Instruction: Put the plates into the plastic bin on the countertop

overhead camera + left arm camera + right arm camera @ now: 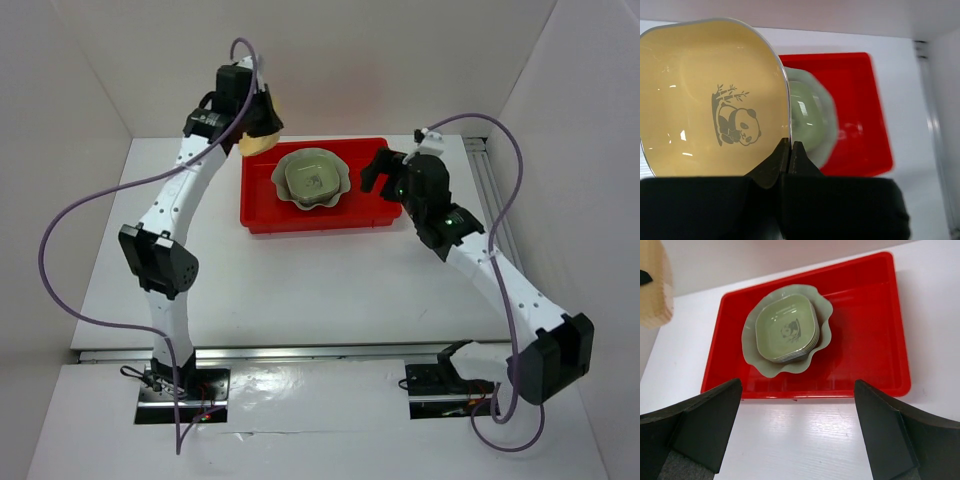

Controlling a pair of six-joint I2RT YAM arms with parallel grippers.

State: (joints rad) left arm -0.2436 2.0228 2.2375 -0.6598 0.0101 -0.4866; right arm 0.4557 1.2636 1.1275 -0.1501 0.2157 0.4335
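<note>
Nearly there: your left pincer (791,150) clamps the yellow dish (710,100), seemingly the last; beyond its tips the red bin (860,100) holds the stacked plates (785,330). Your right pincer (797,410) gapes, empty.

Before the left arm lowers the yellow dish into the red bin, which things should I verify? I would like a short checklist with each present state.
1. Grip: left tool shut on the yellow-orange rounded-square panda dish: ok, pinched at its rim.
2. That dish over the pale-green scalloped dish: not ok, it hangs near the left rear corner of the shallow red plastic bin.
3. Light green rounded-square dish nested on top inside the scalloped dish: ok.
4. Other arm: right tool open, empty, apart from the dishes: ok.
5. Grip firm enough for tilting: cannot tell.
</note>
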